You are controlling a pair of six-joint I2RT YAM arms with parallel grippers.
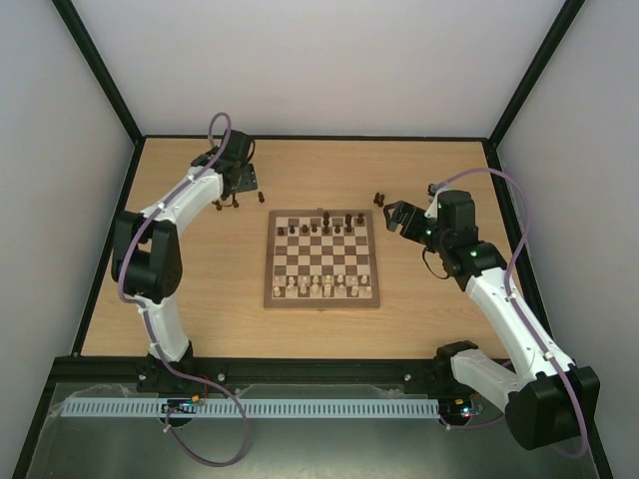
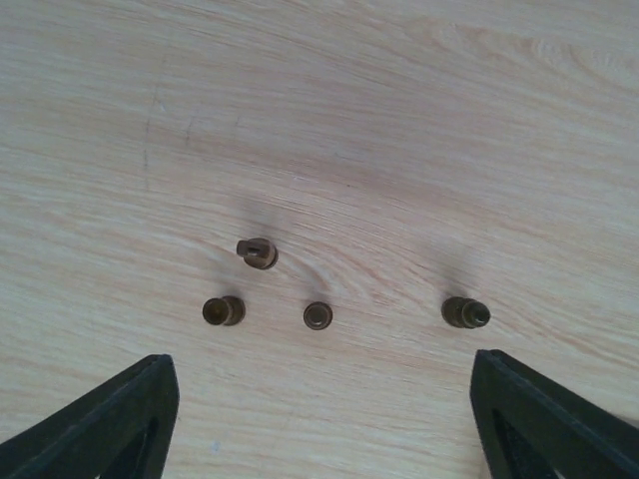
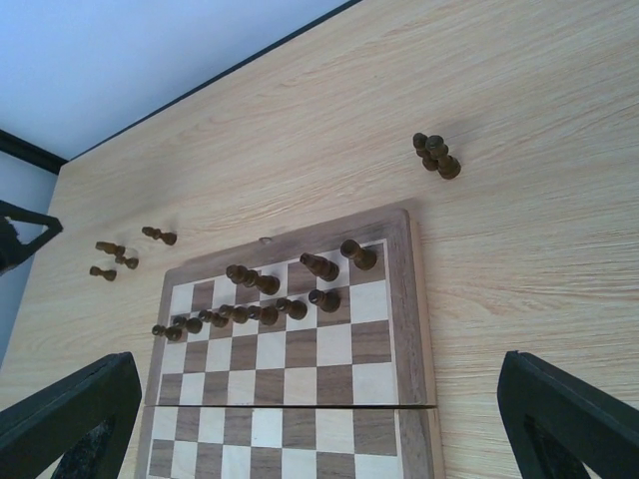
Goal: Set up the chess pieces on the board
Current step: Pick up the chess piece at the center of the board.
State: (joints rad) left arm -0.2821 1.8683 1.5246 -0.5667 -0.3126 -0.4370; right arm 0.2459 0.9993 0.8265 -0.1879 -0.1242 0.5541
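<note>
Four pieces sit on the worktop just ahead of the left tool, open wide and empty, likely to grab one. The board lies ahead of the right tool, wide too.

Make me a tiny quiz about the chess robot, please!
1. True or false: the left pincer is gripping something.
2. How many dark pieces does the left wrist view show on the table? A two, B four, C seven.
3. Is the little cluster near the right pincer on the board or off it?
Key: 1 false, it is open and empty. 2 B. 3 off it, on the table by the board's far right corner.
</note>
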